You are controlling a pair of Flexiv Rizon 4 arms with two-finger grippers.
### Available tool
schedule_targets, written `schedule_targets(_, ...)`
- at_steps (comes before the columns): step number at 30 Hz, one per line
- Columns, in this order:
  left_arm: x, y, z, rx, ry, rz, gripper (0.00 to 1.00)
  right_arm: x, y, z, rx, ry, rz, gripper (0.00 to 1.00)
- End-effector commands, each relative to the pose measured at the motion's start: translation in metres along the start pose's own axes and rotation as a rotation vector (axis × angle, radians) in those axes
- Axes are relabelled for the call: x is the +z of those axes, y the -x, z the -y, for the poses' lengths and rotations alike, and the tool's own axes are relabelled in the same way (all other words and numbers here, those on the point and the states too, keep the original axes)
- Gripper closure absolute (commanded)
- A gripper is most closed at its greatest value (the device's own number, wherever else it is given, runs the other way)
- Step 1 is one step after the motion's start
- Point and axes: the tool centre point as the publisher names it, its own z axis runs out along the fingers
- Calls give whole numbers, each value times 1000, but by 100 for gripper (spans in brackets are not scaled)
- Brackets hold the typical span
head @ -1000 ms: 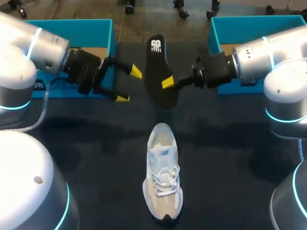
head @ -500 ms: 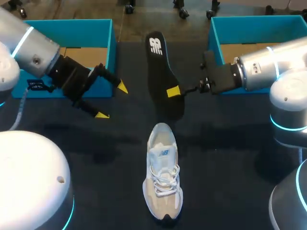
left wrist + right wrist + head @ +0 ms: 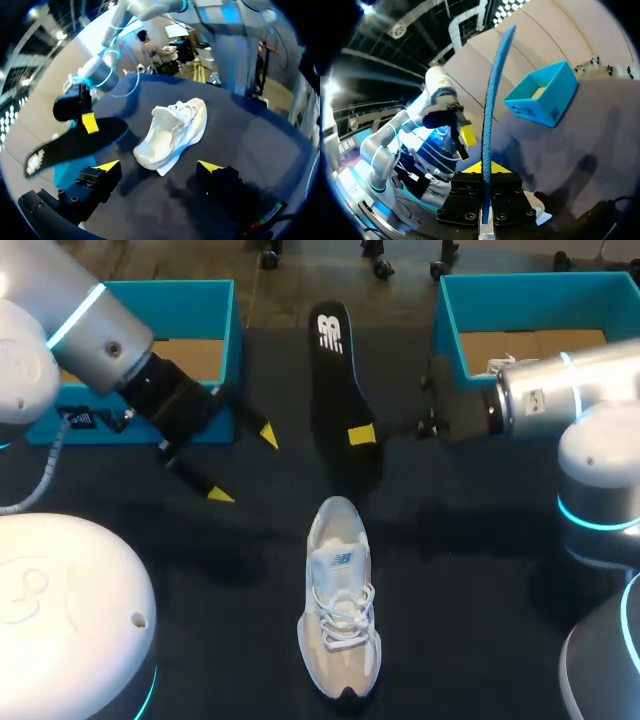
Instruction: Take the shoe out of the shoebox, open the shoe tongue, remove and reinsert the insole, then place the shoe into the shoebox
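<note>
1. Right wrist view: your right gripper (image 3: 484,169) is clamped on the insole (image 3: 495,85). A yellow tip presses on each face, and the insole stands edge-on straight out of the fingers.
2. In the head view the grip sits near one end of the insole. The rest runs away from the gripper toward the table's (image 3: 480,570) far edge, with the logo end farthest out.
3. The shoe (image 3: 340,610) stands upright on its sole on the table, on the robot side of that gripper. It is apart from the insole and touches neither gripper. Its heel points toward the gripped end and its toe points away from it.
4. Your left gripper (image 3: 244,466) is spread wide with nothing in it. In its wrist view the shoe lies ahead of the fingers, clear of both tips. The insole and the right gripper are ahead of it and off to one side.
5. The teal left shoebox (image 3: 150,310) sits just behind the left gripper. The teal right shoebox (image 3: 520,295) sits just beside the right arm's wrist. Brown cardboard floor shows inside both.
</note>
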Motion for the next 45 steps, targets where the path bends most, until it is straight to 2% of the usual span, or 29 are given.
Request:
schedule_targets(1, 6, 0, 3, -288, 143, -19, 0, 5, 13, 11, 3, 54, -40, 100)
schedule_targets(9, 6, 0, 3, -288, 143, -19, 0, 5, 13, 11, 3, 54, -40, 100)
schedule_targets(11, 21, -1, 1, -369, 195, -38, 0, 9, 14, 12, -5, 64, -19, 100)
schedule_targets(14, 36, -6, -1, -421, 195, -92, 0, 20, 20, 18, -36, 81, 30, 100)
schedule_targets(17, 43, -14, -4, -517, 279, -118, 0, 26, 24, 24, -65, 124, 31, 100)
schedule_targets(18, 41, -19, -7, -552, 335, -95, 0, 27, 25, 28, -65, 146, 30, 100)
schedule_targets(30, 41, -19, -7, -552, 335, -95, 0, 28, 25, 31, -64, 159, 30, 100)
schedule_targets(32, 53, -21, -12, -567, 348, -95, 0, 28, 25, 31, -64, 159, 30, 100)
schedule_targets(35, 67, -26, -14, -579, 317, -89, 0, 33, 26, 33, -73, 154, 31, 100)
schedule_targets(40, 77, -32, -7, -602, 284, -53, 0, 36, 29, 43, -98, 184, 17, 100)
schedule_targets(41, 79, -34, -6, -623, 299, -62, 0, 36, 31, 46, -98, 192, 12, 100)
schedule_targets(42, 80, -35, -7, -622, 280, -97, 0, 37, 32, 49, -94, 193, 11, 100)
schedule_targets(45, 80, -35, -7, -622, 280, -97, 0, 37, 32, 52, -84, 200, 18, 100)
